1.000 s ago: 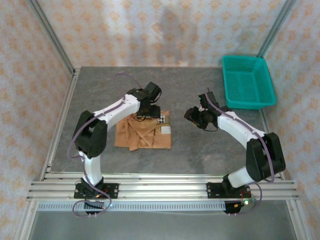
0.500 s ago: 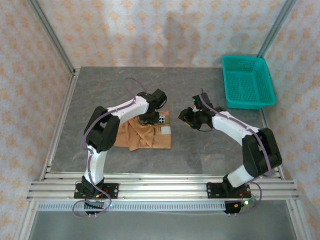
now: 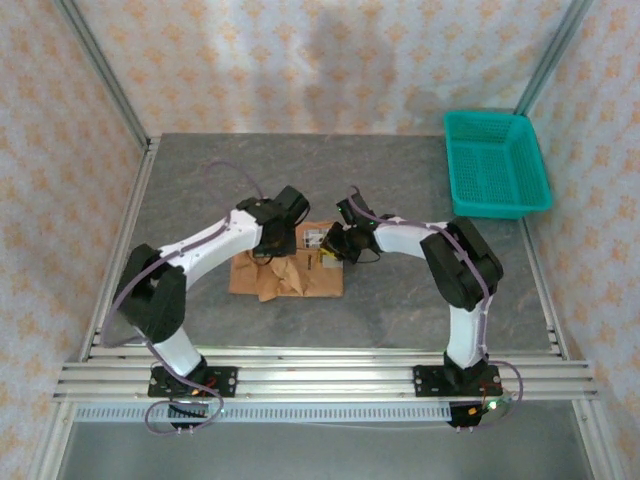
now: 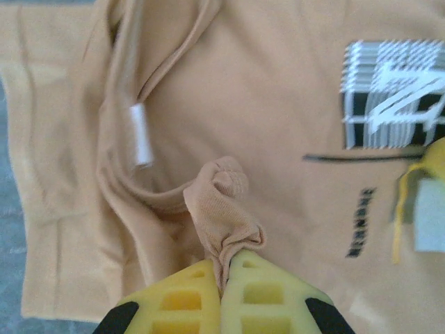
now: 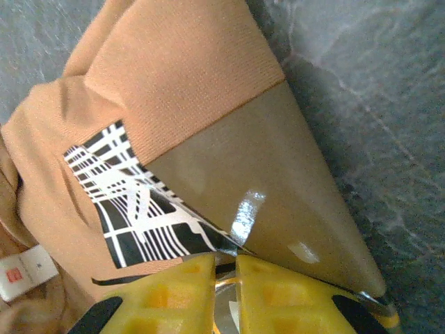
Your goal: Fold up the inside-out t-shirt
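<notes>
1. Grey stone-patterned tabletop [image 3: 400,300]: fenced by metal rails, with patterned walls around it.
2. Two white-and-black arms: the left arm [image 3: 205,245] and the right arm [image 3: 430,240] both bend inward and meet near the middle of the tabletop.
3. Teal plastic mesh basket [image 3: 500,205]: sits at the far right corner, well apart from the cloth.
4. Tan-orange soft cloth t-shirt [image 3: 285,280]: lies on the tabletop left of centre as a rumpled, roughly square bundle. It is between the two arm tips and nearer the left arm's base side. Its collar is bunched and seams show in the left wrist view [image 4: 278,104]. In the right wrist view, a ribbed band [image 5: 181,69] runs beside a glossy tan triangular area that reaches over the grey surface.
5. Left claw [image 4: 222,268]: its yellow fingers are pressed together on a twisted knob of t-shirt cloth just below the collar. From above it sits over the bundle's far edge [image 3: 272,245].
6. Right claw [image 5: 224,268]: sits at the t-shirt's far right edge [image 3: 335,243]. Its yellow fingers are drawn close with a slim gap, and a glossy sliver shows between them. Cannot tell whether they clamp the cloth.
7. Black-and-white striped square print [image 4: 393,94]: on the t-shirt, just above the right claw [image 5: 132,202].
8. Small white label [image 4: 141,133]: sits at the collar seam. A second white tag with a red mark [image 5: 24,273] shows in the right wrist view.
</notes>
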Robot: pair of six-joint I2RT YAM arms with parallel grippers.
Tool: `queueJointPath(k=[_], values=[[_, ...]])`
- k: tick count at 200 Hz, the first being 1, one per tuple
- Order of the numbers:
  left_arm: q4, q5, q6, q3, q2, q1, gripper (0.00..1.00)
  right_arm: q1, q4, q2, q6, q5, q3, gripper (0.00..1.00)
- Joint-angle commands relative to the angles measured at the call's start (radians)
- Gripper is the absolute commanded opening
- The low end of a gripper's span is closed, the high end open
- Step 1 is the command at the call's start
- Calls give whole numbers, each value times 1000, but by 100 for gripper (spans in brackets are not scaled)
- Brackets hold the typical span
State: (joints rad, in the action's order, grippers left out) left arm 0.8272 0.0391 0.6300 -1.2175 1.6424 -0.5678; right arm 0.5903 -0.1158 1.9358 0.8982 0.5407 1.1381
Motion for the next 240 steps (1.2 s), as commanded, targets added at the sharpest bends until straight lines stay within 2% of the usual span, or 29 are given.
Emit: queueJointPath(k=[1, 10, 23, 34, 48, 61, 84, 99, 131, 156, 206, 223, 240], values=[[-53, 48, 106, 130, -121, 6, 3, -1, -16, 17, 11, -41, -1, 18], [-80, 50, 137, 197, -182, 6, 10, -1, -26, 24, 4, -37, 9, 18], [-108, 65, 180, 292, -271, 6, 14, 1, -32, 31, -2, -27, 24, 18], [-108, 93, 211, 354, -340, 6, 31, 4, -32, 38, -6, -13, 40, 18], [-81, 127, 230, 399, -417, 8, 36, 9, -42, 39, -16, -2, 63, 18], [-15, 179, 229, 400, -474, 8, 45, 11, -47, 33, -22, 16, 80, 19], [88, 285, 187, 338, -520, 13, 50, 15, -56, 6, -36, 34, 107, 20], [65, 256, 135, 292, -487, 15, 56, 14, -51, -16, -41, 33, 112, 21], [-98, 24, 117, 164, -270, 6, 51, 13, -44, -33, -33, -18, 85, 21], [-226, -65, 140, 109, -123, -2, 48, 13, 18, -6, 10, -21, 38, 19], [-334, -101, 171, 74, 88, 10, 44, 13, -5, 41, 23, -62, 10, 15], [-320, -81, 158, 88, 129, 42, 40, 13, -17, 44, 16, -70, 8, 15], [-317, -76, 147, 146, 105, 99, 39, 13, -13, 49, 13, -67, 5, 15]])
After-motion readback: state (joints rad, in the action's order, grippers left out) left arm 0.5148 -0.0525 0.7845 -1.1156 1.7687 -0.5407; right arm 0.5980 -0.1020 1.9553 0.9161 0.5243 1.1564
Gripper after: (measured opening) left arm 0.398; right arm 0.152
